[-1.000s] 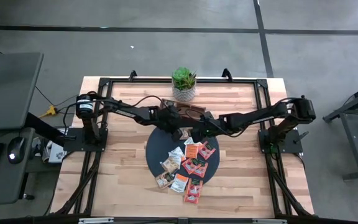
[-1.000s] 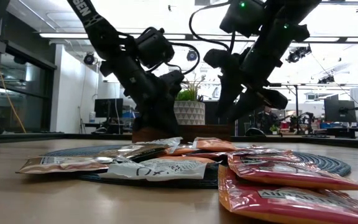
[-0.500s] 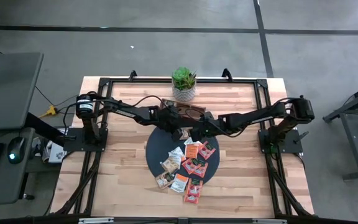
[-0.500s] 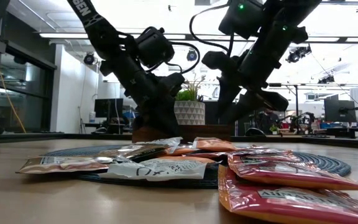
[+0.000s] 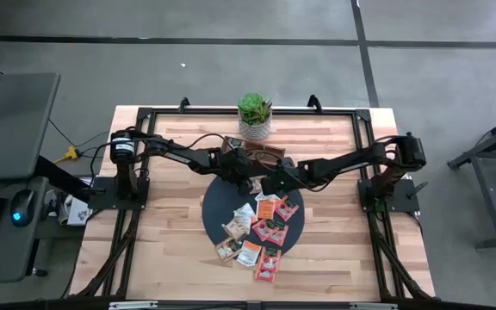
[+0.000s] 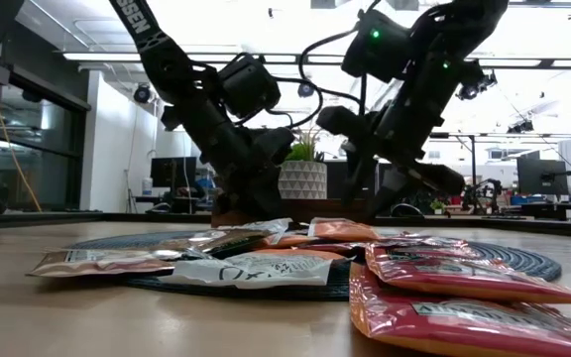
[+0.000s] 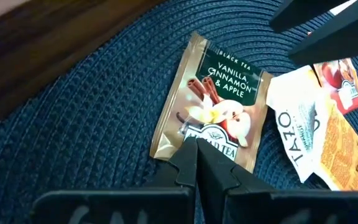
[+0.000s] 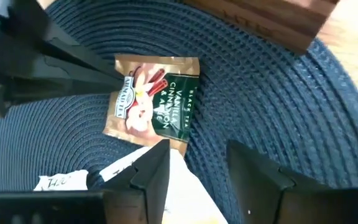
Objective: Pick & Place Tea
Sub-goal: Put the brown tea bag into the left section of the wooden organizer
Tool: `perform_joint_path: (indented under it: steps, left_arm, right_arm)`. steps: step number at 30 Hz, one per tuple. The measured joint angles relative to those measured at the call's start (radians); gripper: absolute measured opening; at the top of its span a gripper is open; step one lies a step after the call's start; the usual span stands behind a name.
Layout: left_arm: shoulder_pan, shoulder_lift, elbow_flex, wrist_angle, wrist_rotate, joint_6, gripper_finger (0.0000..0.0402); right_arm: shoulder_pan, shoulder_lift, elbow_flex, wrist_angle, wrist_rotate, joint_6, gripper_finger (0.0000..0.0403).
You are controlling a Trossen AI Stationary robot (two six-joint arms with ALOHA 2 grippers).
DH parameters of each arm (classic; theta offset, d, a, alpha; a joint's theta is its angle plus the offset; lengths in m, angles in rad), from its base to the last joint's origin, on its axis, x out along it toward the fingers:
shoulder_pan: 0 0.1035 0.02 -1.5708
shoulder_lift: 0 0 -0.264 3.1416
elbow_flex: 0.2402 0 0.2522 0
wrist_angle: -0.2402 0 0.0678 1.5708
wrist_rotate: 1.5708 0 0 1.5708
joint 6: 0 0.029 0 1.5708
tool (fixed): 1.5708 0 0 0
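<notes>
Since one second ago, the right gripper moves down and spreads its fingers above the tan-brown square Vanilla Cinnamon sachet. The left gripper, pressed together, touches this sachet's edge without pinching it. It lies at twelve o'clock on the dark round woven mat, so a pickup seems near.

My left gripper rests, shut, on one edge of a tan Vanilla Cinnamon & Apple black tea sachet, which lies flat on the dark woven mat. Just beside it sits a white Tazo sachet, partly overlapping an orange one. More orange-red, tan and white sachets lie scattered, some overlapping, across the mat's near half.
</notes>
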Motion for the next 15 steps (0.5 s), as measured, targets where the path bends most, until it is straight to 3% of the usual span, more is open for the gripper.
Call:
perform_joint_path:
  steps: [15]
  left_arm:
    - [-0.006, 0.002, 0.000, -0.008, -0.040, 0.015, 0.0000]
  right_arm:
    - [-0.060, 0.058, 0.000, 0.119, -0.052, -0.025, 0.0186]
